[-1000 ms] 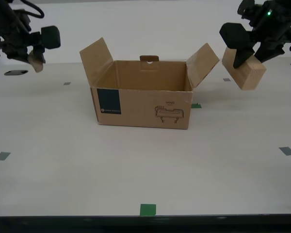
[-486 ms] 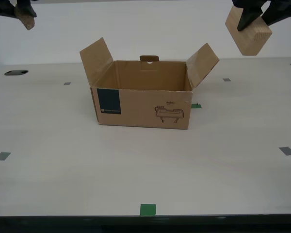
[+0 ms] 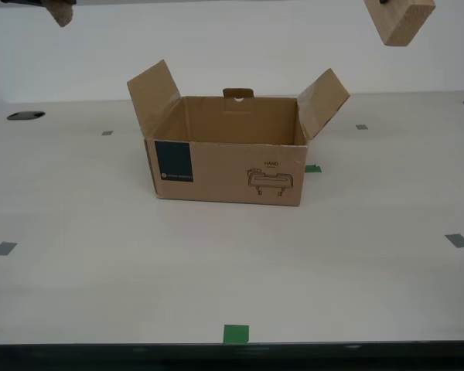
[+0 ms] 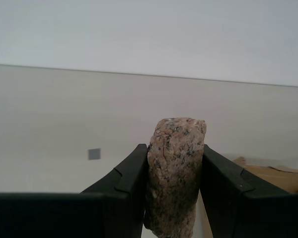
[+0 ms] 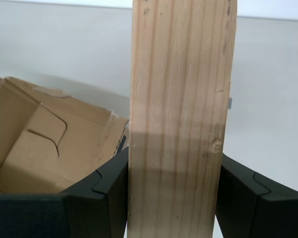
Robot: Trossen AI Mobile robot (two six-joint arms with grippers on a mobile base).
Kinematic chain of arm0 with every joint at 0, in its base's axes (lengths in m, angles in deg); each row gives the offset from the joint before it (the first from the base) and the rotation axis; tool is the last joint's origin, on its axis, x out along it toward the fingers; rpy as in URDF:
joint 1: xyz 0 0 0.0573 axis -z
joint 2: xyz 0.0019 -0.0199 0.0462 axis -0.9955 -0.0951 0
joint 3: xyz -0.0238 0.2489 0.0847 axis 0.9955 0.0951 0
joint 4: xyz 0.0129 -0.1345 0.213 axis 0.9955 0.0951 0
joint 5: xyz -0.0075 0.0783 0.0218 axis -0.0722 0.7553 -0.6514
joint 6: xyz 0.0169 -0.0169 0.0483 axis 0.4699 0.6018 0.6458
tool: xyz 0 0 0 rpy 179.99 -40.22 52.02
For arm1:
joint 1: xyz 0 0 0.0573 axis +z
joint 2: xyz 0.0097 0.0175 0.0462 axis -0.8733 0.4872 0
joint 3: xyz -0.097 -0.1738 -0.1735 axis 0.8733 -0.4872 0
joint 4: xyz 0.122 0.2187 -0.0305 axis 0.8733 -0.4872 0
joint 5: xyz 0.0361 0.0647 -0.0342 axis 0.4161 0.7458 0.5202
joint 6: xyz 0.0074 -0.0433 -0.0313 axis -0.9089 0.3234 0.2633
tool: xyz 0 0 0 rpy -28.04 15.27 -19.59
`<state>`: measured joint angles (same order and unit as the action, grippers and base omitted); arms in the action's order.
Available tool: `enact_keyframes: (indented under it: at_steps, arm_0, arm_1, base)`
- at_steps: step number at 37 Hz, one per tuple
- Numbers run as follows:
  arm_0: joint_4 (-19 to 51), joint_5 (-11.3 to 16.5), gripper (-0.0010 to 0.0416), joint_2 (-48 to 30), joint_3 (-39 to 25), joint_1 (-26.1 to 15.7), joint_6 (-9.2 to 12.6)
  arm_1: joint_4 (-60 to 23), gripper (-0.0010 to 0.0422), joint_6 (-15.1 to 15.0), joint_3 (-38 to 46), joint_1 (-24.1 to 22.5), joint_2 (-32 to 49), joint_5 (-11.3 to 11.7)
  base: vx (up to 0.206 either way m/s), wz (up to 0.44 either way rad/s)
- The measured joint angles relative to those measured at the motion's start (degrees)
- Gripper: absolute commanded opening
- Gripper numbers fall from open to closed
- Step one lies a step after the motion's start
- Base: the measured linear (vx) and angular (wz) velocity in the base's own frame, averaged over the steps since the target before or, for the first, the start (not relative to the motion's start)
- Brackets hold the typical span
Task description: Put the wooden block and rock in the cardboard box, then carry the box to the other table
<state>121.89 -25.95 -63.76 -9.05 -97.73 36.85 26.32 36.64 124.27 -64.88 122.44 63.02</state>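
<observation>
High above the counter [image 3: 77, 294], my first claw [image 5: 171, 198] grips the wooden block [image 5: 181, 119]; my second claw [image 4: 173, 191] clamps the rock [image 4: 175, 173]; the cardboard box [image 3: 228, 171] sits open below.

My first gripper [image 5: 171, 198] clamps the wooden block [image 5: 181, 114] upright; the cardboard box [image 5: 44, 144] lies open beside it.

grainy wooden block [image 5: 181, 114], rough speckled rock [image 4: 175, 173]

The wooden block [image 3: 400, 20] and the rock [image 3: 60, 12] have both risen higher.
</observation>
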Motion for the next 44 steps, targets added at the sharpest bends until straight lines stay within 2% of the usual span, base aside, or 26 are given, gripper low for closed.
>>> enact_keyframes:
  at_steps: [13, 19, 23, 29, 33, 36, 41, 44]
  arm_0:
    - [0.4, 0.6, -0.0001, 0.0, -3.0, -0.1, 0.0]
    - [0.3, 3.5, -0.0001, 0.0, -4.0, -0.1, 0.1]
    - [0.2, 4.2, -0.0001, 0.0, -4.5, -0.3, 0.1]
    - [0.1, 7.6, -0.0001, 0.0, -4.8, -0.4, 0.4]
    - [0.1, 7.9, -0.0001, 0.0, -4.8, -0.6, 0.5]
    - [0.1, 8.0, -0.0001, 0.0, -4.8, -1.0, 0.5]
    - [0.1, 9.1, -0.0001, 0.0, -4.7, -2.1, 0.7]
    - [0.1, 9.6, -0.0001, 0.0, -4.7, -2.6, 0.9]
  arm_1:
    - [3.1, -0.0001, 0.0, 0.9, -8.5, 0.0, -0.3]
    - [3.1, -0.0001, 0.0, 4.3, -12.5, 0.0, -0.4]
    - [2.3, -0.0001, -0.2, 7.4, -14.4, 0.1, -0.4]
    - [-0.5, -0.0001, -2.6, 12.3, -15.3, 1.0, -0.4]
    - [-4.3, -0.0001, -4.3, 15.5, -15.5, 2.5, -0.5]
    - [-7.6, -0.0001, -5.5, 17.7, -15.7, 4.0, -1.6]
    - [-11.1, -0.0001, -5.7, 21.2, -16.6, 6.9, -6.7]
    - [-12.7, -0.0001, -5.9, 22.9, -17.7, 8.6, -7.5]
  base:
    - [0.0, 0.0]
    - [0.0, 0.0]
    - [0.0, 0.0]
    - [0.0, 0.0]
    - [0.0, 0.0]
    - [0.0, 0.0]
    - [0.0, 0.0]
    - [0.0, 0.0]
